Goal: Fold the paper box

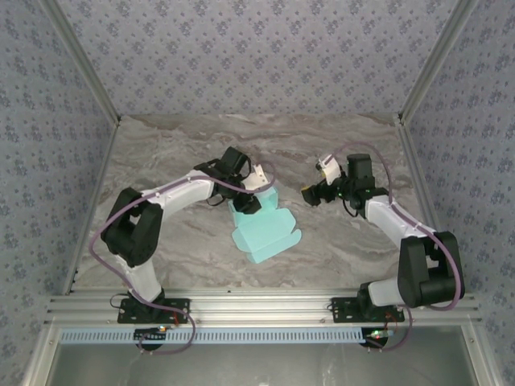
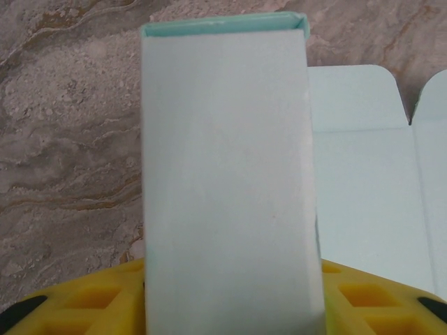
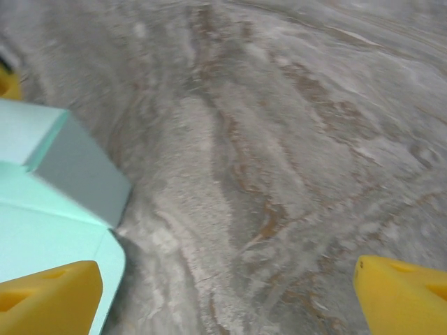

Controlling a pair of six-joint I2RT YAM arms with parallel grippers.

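The paper box (image 1: 261, 229) is light cyan card lying mid-table, partly folded, with flat flaps spread toward the near right. My left gripper (image 1: 245, 201) is over its far left end. In the left wrist view an upright folded panel of the paper box (image 2: 227, 174) stands between the yellow fingers (image 2: 84, 303), which sit flush against both of its sides; the left gripper (image 2: 230, 300) is shut on it. My right gripper (image 1: 310, 195) hovers to the right of the box, apart from it. The right gripper (image 3: 227, 293) is wide open over bare table, with a corner of the paper box (image 3: 42, 209) at its left.
The marbled grey tabletop (image 1: 346, 241) lies open around the box. Patterned walls close off the back and both sides. An aluminium rail (image 1: 257, 305) with both arm bases runs along the near edge.
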